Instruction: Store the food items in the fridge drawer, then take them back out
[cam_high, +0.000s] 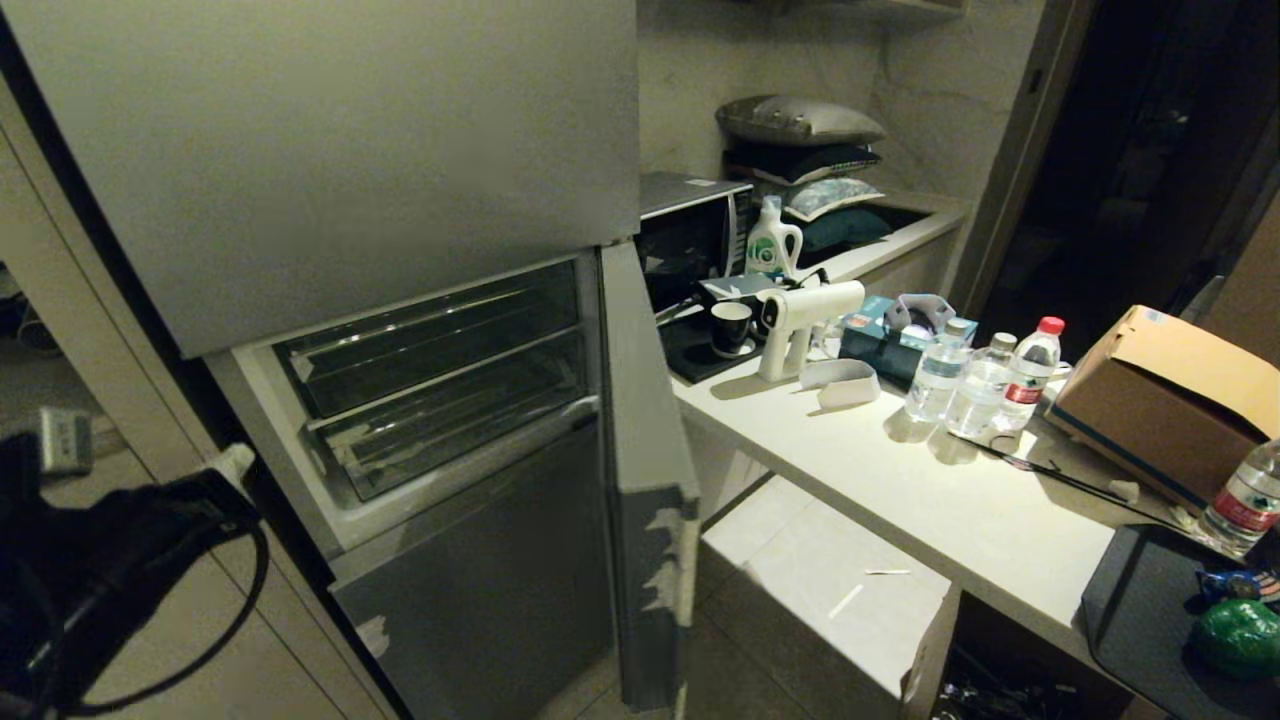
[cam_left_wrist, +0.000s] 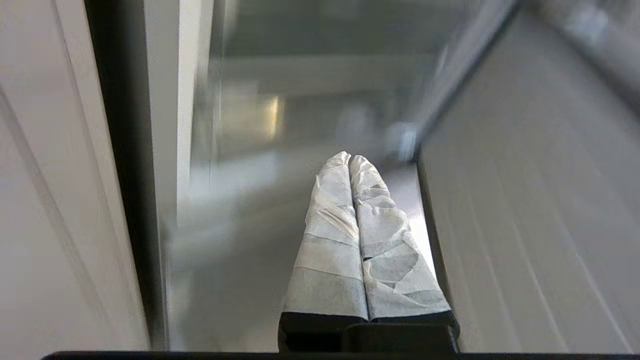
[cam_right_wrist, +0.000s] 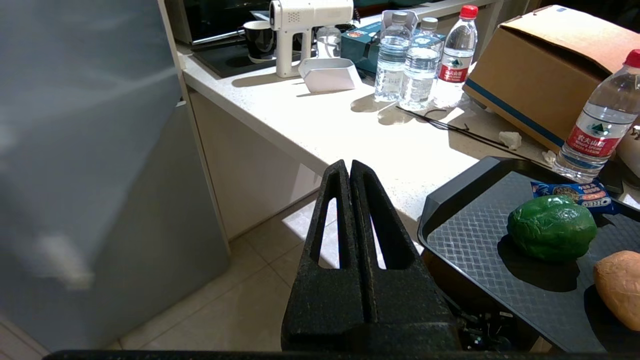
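Right gripper (cam_right_wrist: 350, 167) closed and empty, parked low beside the black tray (cam_right_wrist: 480, 220), which holds the green pepper (cam_right_wrist: 552, 227) and tan-orange lump (cam_right_wrist: 620, 287), both waiting to be stored. Left gripper (cam_left_wrist: 350, 159), fingers pressed together holding nothing, sits by the fridge's left edge, likely after the door (cam_high: 650, 480). Beyond, the fridge drawer (cam_high: 450, 425) is still pushed in. Water bottles (cam_high: 985, 380) stand on the counter (cam_high: 900, 490).

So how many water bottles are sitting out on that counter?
4. Three water bottles stand clustered mid-counter beside the cardboard box; a fourth bottle stands behind the black tray. Others may be hidden.
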